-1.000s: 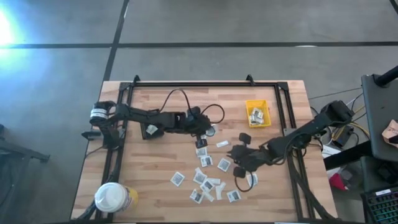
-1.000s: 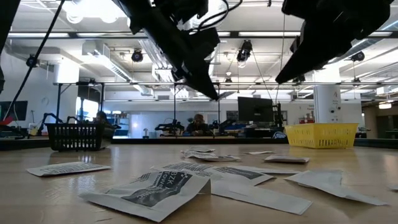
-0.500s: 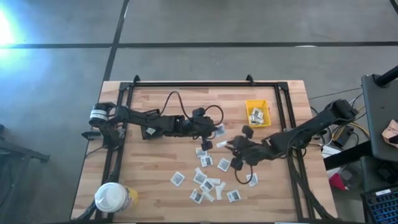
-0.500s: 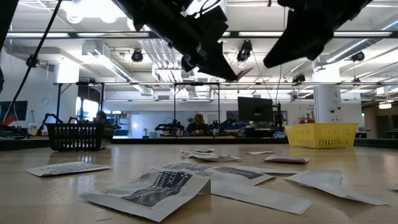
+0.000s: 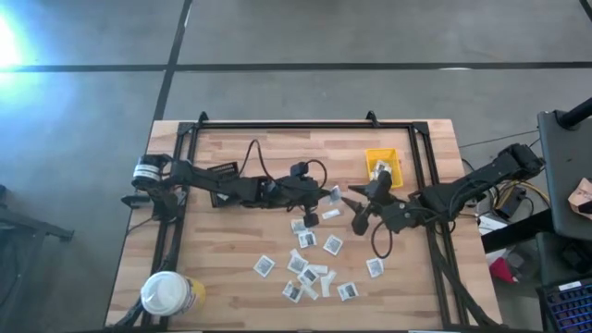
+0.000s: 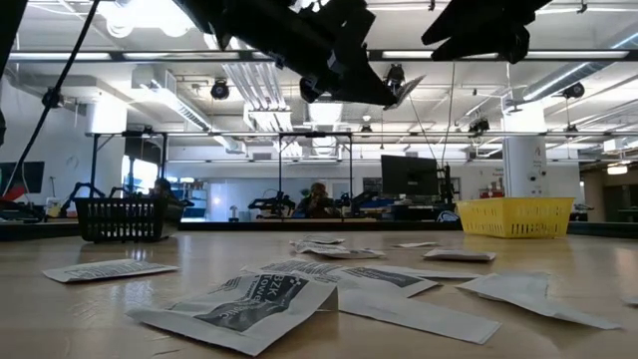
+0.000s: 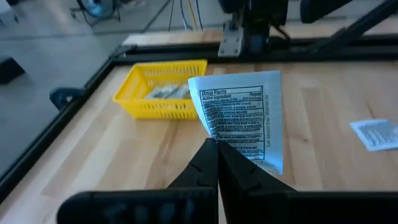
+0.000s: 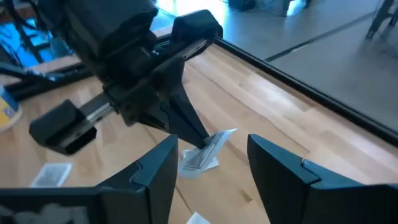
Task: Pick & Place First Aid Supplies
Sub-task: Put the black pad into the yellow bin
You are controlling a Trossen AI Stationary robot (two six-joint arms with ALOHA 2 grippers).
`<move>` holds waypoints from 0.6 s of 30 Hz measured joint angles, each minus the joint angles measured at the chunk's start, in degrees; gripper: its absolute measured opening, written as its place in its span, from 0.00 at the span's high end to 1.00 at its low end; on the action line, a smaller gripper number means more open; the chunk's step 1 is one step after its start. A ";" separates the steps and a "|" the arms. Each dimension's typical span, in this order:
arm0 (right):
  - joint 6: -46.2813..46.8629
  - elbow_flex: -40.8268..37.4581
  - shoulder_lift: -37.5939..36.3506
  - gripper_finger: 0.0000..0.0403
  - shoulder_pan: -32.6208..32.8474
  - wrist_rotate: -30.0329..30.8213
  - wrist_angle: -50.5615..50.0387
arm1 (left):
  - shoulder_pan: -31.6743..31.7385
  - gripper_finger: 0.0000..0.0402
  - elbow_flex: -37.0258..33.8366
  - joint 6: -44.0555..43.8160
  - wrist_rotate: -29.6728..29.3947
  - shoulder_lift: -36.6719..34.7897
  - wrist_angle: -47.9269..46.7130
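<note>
Wooden tabletop (image 5: 231,287) w/ black frame round it. Yellow-and-white tub (image 5: 168,294) at near-left corner. Small yellow bin (image 5: 383,167) toward far right, a few packets inside.

Left arm reaches across from left; left gripper (image 5: 326,196) sits mid-tabletop, raised off the surface, fingers pressed together on a white packet (image 7: 244,116), pinching its lower edge. Packet stands roughly upright, printed side w/ small text facing the left wrist cam, bin just beyond it.

Right arm comes in from right; right gripper (image 5: 353,205) is just beside the left one, facing it, fingers (image 8: 283,177) part open, one either side of the held packet but not touching it.

Rest of the packets (image 5: 308,268) lie flat & scattered on the near-centre tabletop, mostly white squares w/ dark centres, some overlapping; one lies apart nearer the right side (image 5: 375,267).
</note>
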 joint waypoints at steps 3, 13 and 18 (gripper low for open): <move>2.63 -0.08 0.24 0.53 -0.49 -0.04 0.00 | 0.02 1.00 -1.57 0.47 0.00 0.04 4.52; 5.49 -0.22 2.14 0.56 -1.26 -1.77 2.01 | -0.02 1.00 -3.07 1.99 -2.32 0.07 7.32; 7.93 -0.80 2.14 0.59 -1.69 -0.27 1.90 | -0.02 1.00 -3.18 3.54 -2.54 0.07 9.50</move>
